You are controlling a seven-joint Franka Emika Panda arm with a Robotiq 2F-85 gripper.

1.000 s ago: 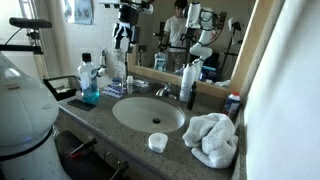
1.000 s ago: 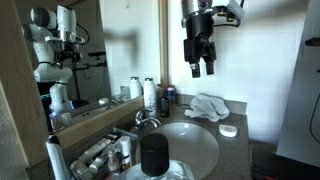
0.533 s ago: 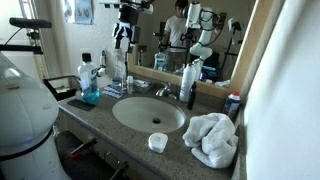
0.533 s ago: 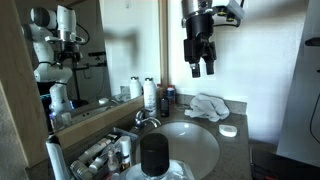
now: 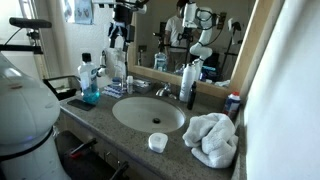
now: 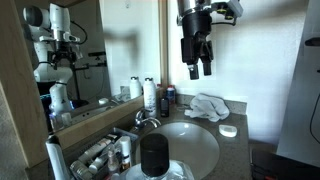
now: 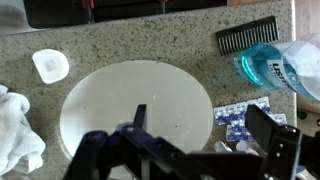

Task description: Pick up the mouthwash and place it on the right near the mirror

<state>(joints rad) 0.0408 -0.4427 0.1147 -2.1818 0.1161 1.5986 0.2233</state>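
Observation:
The mouthwash (image 5: 88,83), a clear bottle of blue liquid with a black cap, stands at the left end of the counter. In the wrist view it lies at the right edge (image 7: 283,65). The mirror (image 5: 225,45) with its tan wooden frame runs along the wall behind the sink and also shows in an exterior view (image 6: 90,50). My gripper (image 5: 120,42) hangs high above the counter, open and empty, well above the mouthwash. It shows in both exterior views (image 6: 197,70), and its dark fingers frame the sink in the wrist view (image 7: 200,120).
The oval sink basin (image 5: 148,113) sits mid-counter, with a small white floss container (image 5: 157,142) and a crumpled white towel (image 5: 212,138) near the front. A slim dark bottle (image 5: 190,85) and a red-and-blue can (image 5: 232,105) stand by the mirror. A black comb (image 7: 245,35) lies near the mouthwash.
My gripper has shifted a little sideways. Nothing on the counter has moved.

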